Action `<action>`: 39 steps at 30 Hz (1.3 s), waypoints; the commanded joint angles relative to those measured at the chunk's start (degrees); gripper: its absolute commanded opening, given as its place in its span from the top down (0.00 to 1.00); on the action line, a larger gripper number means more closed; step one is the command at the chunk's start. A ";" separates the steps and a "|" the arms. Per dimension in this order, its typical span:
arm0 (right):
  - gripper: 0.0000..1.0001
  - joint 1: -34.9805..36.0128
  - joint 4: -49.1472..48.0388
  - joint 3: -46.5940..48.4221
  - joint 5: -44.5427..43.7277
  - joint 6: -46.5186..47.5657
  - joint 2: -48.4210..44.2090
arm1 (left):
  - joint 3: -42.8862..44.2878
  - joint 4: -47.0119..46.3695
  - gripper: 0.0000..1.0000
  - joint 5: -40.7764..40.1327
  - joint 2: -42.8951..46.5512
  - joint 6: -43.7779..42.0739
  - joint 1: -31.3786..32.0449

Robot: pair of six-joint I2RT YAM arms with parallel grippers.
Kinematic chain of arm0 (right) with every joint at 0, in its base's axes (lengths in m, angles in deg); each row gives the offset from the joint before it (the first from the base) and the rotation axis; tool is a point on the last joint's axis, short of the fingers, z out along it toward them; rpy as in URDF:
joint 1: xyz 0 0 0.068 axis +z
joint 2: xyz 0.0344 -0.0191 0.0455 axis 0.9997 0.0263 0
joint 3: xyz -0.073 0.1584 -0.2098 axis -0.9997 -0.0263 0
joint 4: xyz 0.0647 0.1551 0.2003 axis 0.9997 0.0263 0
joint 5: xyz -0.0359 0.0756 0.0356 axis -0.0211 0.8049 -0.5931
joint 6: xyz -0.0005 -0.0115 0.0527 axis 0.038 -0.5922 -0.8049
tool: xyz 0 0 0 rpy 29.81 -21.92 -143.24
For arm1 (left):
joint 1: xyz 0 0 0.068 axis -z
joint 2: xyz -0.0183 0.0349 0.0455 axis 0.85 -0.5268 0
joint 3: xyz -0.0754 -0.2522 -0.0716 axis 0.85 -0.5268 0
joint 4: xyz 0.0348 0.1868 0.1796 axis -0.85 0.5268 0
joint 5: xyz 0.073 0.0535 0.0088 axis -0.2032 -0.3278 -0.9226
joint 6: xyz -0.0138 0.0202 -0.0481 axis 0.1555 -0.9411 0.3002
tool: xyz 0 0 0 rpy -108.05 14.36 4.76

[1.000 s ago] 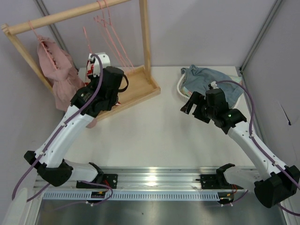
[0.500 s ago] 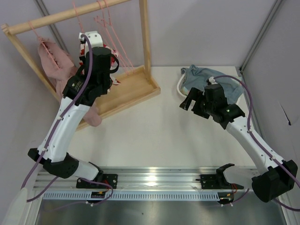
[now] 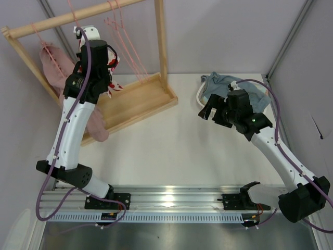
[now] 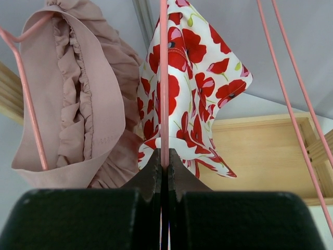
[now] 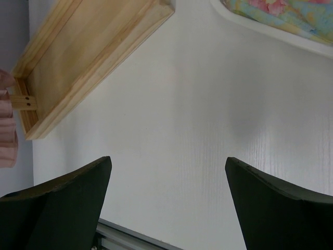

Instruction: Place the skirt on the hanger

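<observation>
The skirt (image 4: 203, 67), white with big red flowers, hangs on a thin pink hanger (image 4: 164, 78). My left gripper (image 4: 164, 156) is shut on that hanger's wire. From the top camera, the left gripper (image 3: 104, 57) is raised high beside the wooden rail, the skirt (image 3: 113, 86) peeks out beside the arm, and the hanger (image 3: 73, 13) neck runs up past the rail. My right gripper (image 5: 169, 166) stands open over bare table with nothing between its fingers, and the top view places this gripper (image 3: 208, 112) right of centre.
A wooden rack (image 3: 73, 18) with a tray base (image 3: 140, 99) stands at the back left. A dusty-pink ruffled garment (image 4: 78, 104) hangs next to the skirt. More pink hangers (image 3: 122, 36) hang on the rail. A blue-grey cloth (image 3: 229, 86) lies in a white basket at the back right.
My left arm has lifted the hanger and skirt up and to the left, towards the rail. The right gripper has opened slightly wider and shifted a little towards the back.
</observation>
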 commanded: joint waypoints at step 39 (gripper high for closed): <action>0.01 -0.02 -2.47 10.13 -8.16 12.79 -3.54 | -15.59 -11.11 0.03 18.28 17.96 0.74 -5.60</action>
